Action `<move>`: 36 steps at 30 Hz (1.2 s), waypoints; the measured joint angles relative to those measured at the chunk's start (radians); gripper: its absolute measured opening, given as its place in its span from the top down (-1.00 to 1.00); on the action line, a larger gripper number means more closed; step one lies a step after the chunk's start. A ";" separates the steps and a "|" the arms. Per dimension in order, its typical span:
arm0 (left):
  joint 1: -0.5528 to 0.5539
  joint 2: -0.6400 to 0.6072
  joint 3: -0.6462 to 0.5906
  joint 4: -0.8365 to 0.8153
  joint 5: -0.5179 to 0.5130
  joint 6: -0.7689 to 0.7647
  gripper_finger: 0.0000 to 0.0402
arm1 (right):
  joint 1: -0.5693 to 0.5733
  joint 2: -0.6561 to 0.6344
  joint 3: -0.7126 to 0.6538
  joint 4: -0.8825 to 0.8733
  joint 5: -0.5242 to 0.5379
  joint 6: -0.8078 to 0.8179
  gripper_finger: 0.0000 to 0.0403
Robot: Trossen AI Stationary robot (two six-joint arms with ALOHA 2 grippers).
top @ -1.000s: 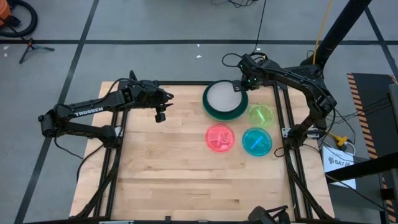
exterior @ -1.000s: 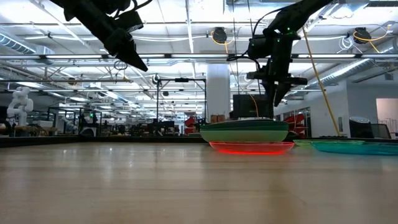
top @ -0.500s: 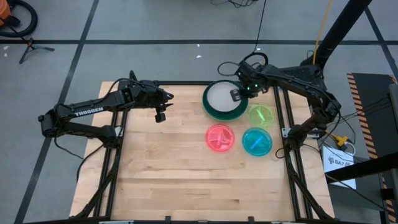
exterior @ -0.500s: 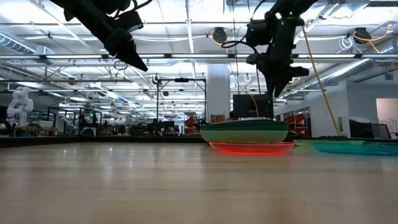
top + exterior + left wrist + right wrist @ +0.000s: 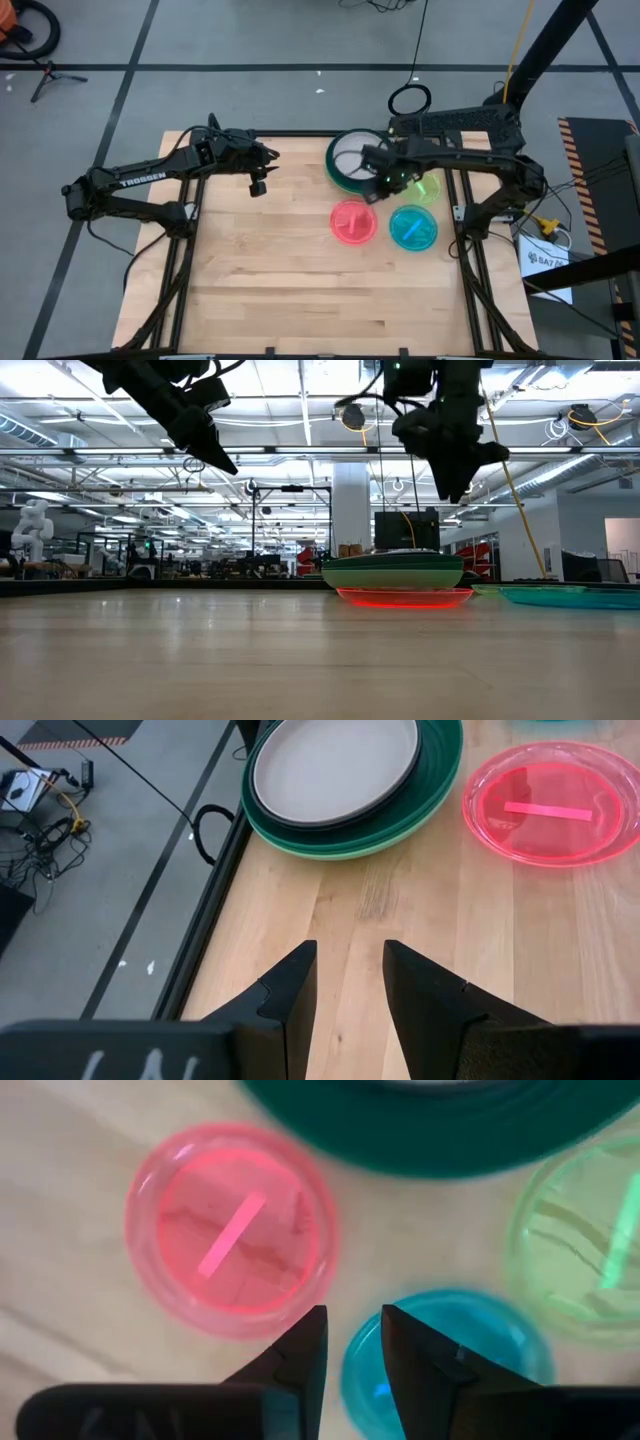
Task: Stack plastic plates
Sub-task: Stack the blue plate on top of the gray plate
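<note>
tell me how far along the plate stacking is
Partly done: a stack of large plates stands at the table's far edge, frosted white plate on top. Nothing is in hand: the right gripper hangs empty above the small plates, the left gripper waits aside. The pink plate, blue plate and yellow-green plate lie unstacked.
</note>
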 joint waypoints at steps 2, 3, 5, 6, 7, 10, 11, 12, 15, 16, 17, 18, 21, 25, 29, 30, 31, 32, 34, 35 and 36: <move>0.000 0.000 0.000 0.000 0.000 0.000 0.38 | 0.047 0.000 0.000 -0.001 0.000 0.047 0.54; 0.000 0.000 0.000 0.000 0.000 0.000 0.38 | 0.069 0.000 0.000 -0.001 0.000 0.072 0.54; 0.000 0.000 0.000 0.000 0.000 -0.003 0.38 | 0.108 0.000 0.000 -0.001 0.000 0.114 0.52; 0.000 0.000 0.000 0.000 0.000 -0.006 0.38 | 0.126 0.000 0.000 -0.003 0.000 0.131 0.51; 0.000 0.000 0.000 0.000 0.000 -0.007 0.38 | 0.143 0.000 0.000 -0.006 -0.001 0.147 0.50; 0.000 0.000 0.000 0.000 0.000 -0.008 0.38 | 0.189 0.000 0.000 -0.018 -0.002 0.209 0.48; 0.000 0.000 0.000 0.000 0.000 -0.008 0.38 | 0.204 0.000 0.000 -0.018 -0.003 0.227 0.48; 0.000 0.000 0.000 0.000 0.000 -0.008 0.38 | 0.218 0.000 0.000 -0.018 -0.005 0.239 0.48; 0.000 0.000 0.000 0.000 0.000 -0.008 0.38 | 0.256 0.000 -0.002 -0.015 -0.023 0.276 0.48; 0.000 0.000 0.000 0.000 0.000 -0.008 0.38 | 0.269 0.000 -0.008 -0.009 -0.024 0.292 0.48; 0.000 0.000 0.000 0.000 0.000 -0.008 0.38 | 0.280 0.000 -0.015 -0.008 -0.024 0.309 0.48; 0.000 0.000 0.000 0.000 0.000 -0.008 0.38 | 0.291 0.000 -0.025 -0.008 -0.024 0.321 0.48; 0.000 0.000 0.000 0.000 0.000 -0.010 0.38 | 0.321 0.000 -0.069 0.002 -0.025 0.346 0.48; 0.000 0.000 0.000 -0.001 0.000 -0.010 0.38 | 0.352 0.001 -0.150 0.045 -0.025 0.365 0.48; 0.000 0.000 0.000 -0.001 0.000 -0.010 0.38 | 0.368 0.001 -0.242 0.114 -0.028 0.385 0.48; 0.000 0.000 0.000 -0.001 0.000 -0.010 0.38 | 0.370 0.001 -0.263 0.133 -0.029 0.391 0.48; 0.000 0.000 0.000 -0.001 0.000 -0.010 0.38 | 0.371 0.001 -0.283 0.152 -0.036 0.395 0.48; 0.000 0.000 0.000 -0.001 0.000 -0.010 0.38 | 0.371 0.000 -0.304 0.173 -0.049 0.395 0.48; 0.000 0.000 0.000 -0.001 0.000 -0.010 0.38 | 0.371 0.001 -0.344 0.211 -0.054 0.397 0.48; 0.000 0.000 0.000 -0.001 0.000 -0.010 0.38 | 0.371 0.001 -0.362 0.230 -0.054 0.400 0.48; 0.000 0.000 0.000 -0.001 0.000 -0.010 0.38 | 0.371 0.001 -0.379 0.250 -0.054 0.404 0.48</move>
